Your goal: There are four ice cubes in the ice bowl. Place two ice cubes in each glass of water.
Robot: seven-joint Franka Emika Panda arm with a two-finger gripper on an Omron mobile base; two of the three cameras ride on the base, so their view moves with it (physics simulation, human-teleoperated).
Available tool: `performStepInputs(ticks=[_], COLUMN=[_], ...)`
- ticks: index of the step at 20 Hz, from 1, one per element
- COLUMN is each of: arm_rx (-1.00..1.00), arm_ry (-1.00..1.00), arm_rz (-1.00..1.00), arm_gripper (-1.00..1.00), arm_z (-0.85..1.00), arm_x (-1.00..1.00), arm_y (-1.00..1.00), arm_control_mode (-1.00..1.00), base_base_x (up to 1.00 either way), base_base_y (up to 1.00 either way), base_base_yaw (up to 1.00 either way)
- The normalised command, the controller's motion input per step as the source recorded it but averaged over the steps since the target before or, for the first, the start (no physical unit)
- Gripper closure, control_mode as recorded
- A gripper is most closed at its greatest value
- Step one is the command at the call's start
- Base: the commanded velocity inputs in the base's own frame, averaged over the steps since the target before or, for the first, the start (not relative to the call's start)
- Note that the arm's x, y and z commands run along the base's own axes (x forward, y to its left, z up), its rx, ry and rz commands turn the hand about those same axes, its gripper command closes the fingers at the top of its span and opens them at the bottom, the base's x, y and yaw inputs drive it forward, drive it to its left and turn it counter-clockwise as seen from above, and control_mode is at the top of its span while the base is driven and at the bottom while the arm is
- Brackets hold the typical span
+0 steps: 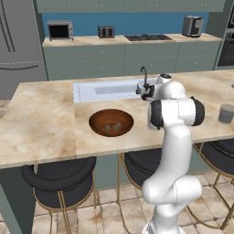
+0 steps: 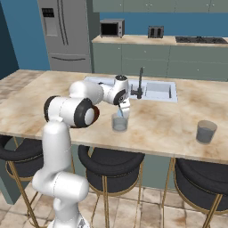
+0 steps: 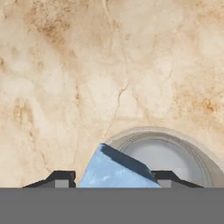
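In the hand view a pale blue ice cube (image 3: 116, 170) sits between my gripper's (image 3: 116, 178) two dark finger tips, and the gripper is shut on it. Just beyond the cube is the round rim of a glass of water (image 3: 171, 153). From the right base view the gripper (image 2: 124, 110) hangs right over that glass (image 2: 119, 123) on the island counter. The other glass (image 2: 206, 132) stands far to the right, also seen as the glass (image 1: 226, 113) at the right edge. The reddish-brown ice bowl (image 1: 98, 122) rests left of the arm, with small pale ice cubes (image 1: 112, 127) inside.
A sink (image 1: 107, 90) with a dark faucet (image 2: 140, 86) is set into the counter behind the glass and bowl. Black round stools (image 1: 59, 176) stand under the counter's near edge. Bare marble counter (image 1: 41, 114) stretches left of the bowl.
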Motion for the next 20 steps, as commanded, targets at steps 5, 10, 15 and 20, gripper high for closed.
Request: performStepInputs(ticks=[5,10,15,20], arm_rx=[0.00,0.00,0.00,0.00], arm_ry=[0.00,0.00,-0.02,-0.05], arm_rz=[0.00,0.00,0.00,0.00], arm_gripper=[1.00,1.00,1.00,1.00], arm_z=[-0.03,0.00,0.00,-0.01], arm_x=[0.01,-0.11,-0.12,-0.08], arm_y=[0.00,0.00,0.00,0.00], arm_control_mode=[-1.00,-1.00,-1.00,-1.00], base_base_x=[0.00,0.00,0.00,0.00], base_base_y=[0.00,0.00,0.00,0.00], base_base_yaw=[0.00,0.00,0.00,0.00])
